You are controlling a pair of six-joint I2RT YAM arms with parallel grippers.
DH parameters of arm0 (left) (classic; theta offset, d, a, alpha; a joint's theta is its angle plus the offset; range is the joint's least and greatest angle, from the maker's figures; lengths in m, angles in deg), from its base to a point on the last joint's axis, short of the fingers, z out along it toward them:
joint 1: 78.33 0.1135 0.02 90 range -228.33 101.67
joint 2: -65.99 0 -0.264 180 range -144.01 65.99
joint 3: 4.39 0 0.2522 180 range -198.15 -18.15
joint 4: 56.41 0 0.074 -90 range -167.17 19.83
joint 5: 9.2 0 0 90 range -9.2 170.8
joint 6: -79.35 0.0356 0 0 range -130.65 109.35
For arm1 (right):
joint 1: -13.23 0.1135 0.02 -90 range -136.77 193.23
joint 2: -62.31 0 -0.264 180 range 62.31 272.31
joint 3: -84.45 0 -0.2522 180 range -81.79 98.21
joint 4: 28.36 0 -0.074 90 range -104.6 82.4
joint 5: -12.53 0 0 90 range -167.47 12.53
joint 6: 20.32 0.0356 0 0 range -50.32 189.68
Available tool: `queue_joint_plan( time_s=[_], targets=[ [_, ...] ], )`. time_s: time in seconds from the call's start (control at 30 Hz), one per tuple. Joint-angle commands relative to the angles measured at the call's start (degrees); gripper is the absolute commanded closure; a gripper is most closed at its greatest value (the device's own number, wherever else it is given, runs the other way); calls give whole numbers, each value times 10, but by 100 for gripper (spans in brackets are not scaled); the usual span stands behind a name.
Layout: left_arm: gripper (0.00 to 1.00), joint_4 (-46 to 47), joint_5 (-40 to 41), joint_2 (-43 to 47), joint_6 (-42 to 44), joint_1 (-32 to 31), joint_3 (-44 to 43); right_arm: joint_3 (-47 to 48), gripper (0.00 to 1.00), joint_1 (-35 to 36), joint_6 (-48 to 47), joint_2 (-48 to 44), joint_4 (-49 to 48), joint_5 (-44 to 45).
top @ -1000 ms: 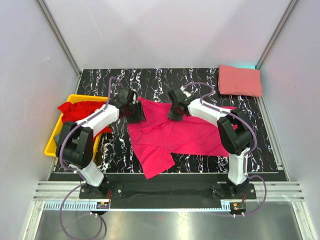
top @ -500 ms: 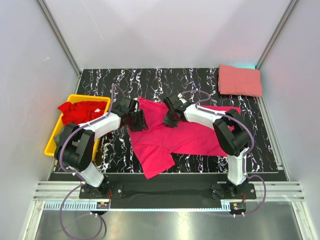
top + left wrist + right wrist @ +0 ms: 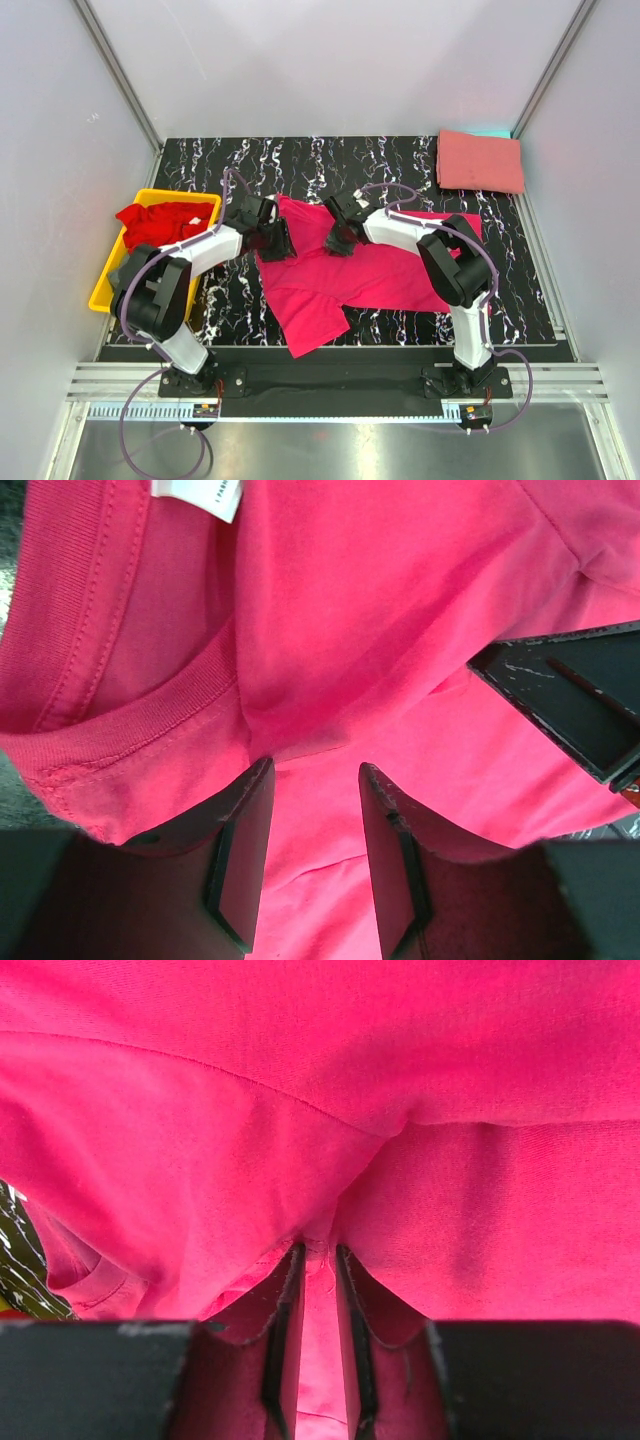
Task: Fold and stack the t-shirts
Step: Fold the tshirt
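Both grippers over the left part of the magenta t-shirt (image 3: 345,278)
The shirt lies spread on the black table (image 3: 400,160). The right gripper (image 3: 318,1252) is nearly closed, about to pinch a fold of it. The left gripper (image 3: 310,775) stands half apart on cloth beside the collar, and grips nothing. A salmon t-shirt (image 3: 480,161) lies folded in the far right corner

Both arms reach out from their bases and bend inward, elbows raised and wrists low. The left pincer (image 3: 275,241) tilts down, its two dark fingers (image 3: 240,850) set partly apart, with no fold of the magenta t-shirt (image 3: 340,275) bunched between them. The right pincer (image 3: 337,240) is close beside it, its fingers (image 3: 283,1330) nearly together, about to nip the same cloth.
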Motion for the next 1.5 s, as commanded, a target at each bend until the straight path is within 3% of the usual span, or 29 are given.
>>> queue_joint_plan(
  time_s=[0.0,0.27,0.5,0.6,0.63,0.73,1.1,1.47],
  targets=[
    [56,10,23,-3,-1,0,-8,27,76,4,6,5,-6,13],
    [55,-1,31,-14,2,-1,-19,43,100,4,-4,6,5,19],
    [58,-2,31,-30,2,-3,-33,47,100,4,-15,-5,13,24],
    [70,-3,25,-36,2,-3,-39,43,100,4,-19,-15,13,23],
    [81,-4,25,-37,0,-3,-41,41,100,4,-20,-18,12,24],
    [99,-15,21,-36,-4,-3,-50,35,100,4,-29,-30,15,27],
    [100,-107,50,18,-27,-6,-100,11,100,4,-79,-119,46,72],
    [100,-164,58,68,-48,-33,-108,-20,100,4,-113,-169,60,52]
  ],
)
